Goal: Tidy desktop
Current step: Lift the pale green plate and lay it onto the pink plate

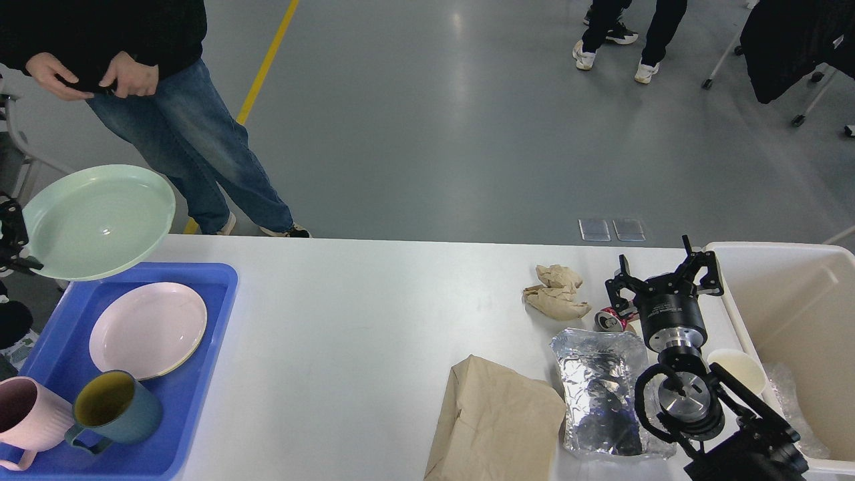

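The white desktop point(347, 321) spans the view. My left gripper point(15, 246) shows only partly at the far left edge and is shut on the rim of a pale green plate point(97, 220), held tilted in the air above the far left corner of the blue tray point(194, 414). My right gripper point(664, 267) is open and empty, fingers spread, over the right part of the desktop beside a small red can point(609, 321). On the desktop lie crumpled brown paper point(558, 300), a foil bag point(604, 394) and a brown paper bag point(494, 421).
The tray holds a pink plate point(148, 329), a teal mug point(113, 407) and a pink mug point(27, 417). A cream-white bin point(801, 314) stands at the right edge, with a paper cup point(738, 369) next to it. A person in jeans point(194, 147) stands behind the table's left end.
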`<action>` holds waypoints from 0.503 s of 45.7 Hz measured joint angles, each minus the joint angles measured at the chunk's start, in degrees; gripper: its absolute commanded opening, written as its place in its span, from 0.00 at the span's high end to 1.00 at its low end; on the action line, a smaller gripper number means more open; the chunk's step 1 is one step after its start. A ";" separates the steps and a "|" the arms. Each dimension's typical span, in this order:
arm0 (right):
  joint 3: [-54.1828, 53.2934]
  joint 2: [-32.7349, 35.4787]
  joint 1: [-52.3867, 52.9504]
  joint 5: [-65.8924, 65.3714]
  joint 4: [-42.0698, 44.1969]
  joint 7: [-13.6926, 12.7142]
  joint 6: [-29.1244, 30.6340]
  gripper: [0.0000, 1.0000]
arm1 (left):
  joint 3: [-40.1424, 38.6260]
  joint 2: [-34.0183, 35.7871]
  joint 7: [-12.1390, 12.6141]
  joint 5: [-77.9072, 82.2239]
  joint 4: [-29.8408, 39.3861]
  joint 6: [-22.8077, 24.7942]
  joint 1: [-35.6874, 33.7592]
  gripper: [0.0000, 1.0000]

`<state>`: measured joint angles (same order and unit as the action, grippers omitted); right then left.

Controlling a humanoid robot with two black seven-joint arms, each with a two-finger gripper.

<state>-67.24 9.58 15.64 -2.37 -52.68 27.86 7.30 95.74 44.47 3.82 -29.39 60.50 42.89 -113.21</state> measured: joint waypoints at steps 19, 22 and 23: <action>0.00 -0.08 0.00 0.00 0.01 0.00 -0.04 0.00 | -31.96 2.27 12.38 0.52 -24.05 -6.30 38.33 1.00; 0.00 -0.09 0.00 0.00 0.02 0.00 -0.04 0.00 | -34.01 1.44 12.49 1.08 -24.79 -8.18 39.99 1.00; 0.00 -0.09 0.00 0.00 0.03 0.00 -0.04 0.00 | -34.40 1.10 12.49 1.27 -24.97 -8.77 40.33 1.00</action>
<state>-67.24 9.49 15.64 -2.37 -52.66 27.86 7.26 61.34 45.57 16.31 -28.11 35.54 34.11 -72.88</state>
